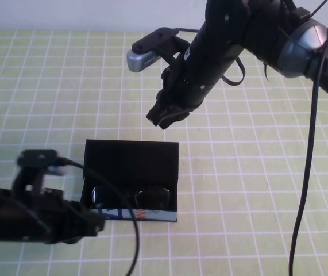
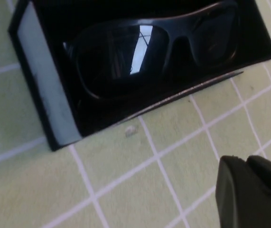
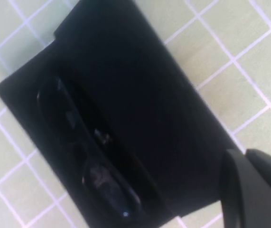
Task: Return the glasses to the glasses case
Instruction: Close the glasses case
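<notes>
High view: black thick-framed plastic glasses (image 1: 132, 197) inside open rectangular black glasses case (image 1: 131, 154). Right gripper (image 1: 165, 119) above case, fingers pressed together; left gripper (image 1: 86, 225) beside case front, fingers pressed together. Risk: closing lid shoves case.

The high view looks down at an angle from the robot's own side, taking in the green gridded surface (image 1: 255, 190), both arms and the open glasses case (image 1: 131, 175) near the lower middle. The left end effector (image 1: 92, 224) sits low at the near left, just beside the case; the right end effector (image 1: 165, 118) hangs above the surface beyond the case's raised lid.

The left wrist view looks from close by into the case (image 2: 45, 95) at the glasses (image 2: 149, 47), its fingertips (image 2: 249, 190) in the corner. The right wrist view looks steeply down from higher onto the lid and the glasses (image 3: 92, 161), a fingertip (image 3: 254, 190) at the edge.

All three views share the case and glasses.
</notes>
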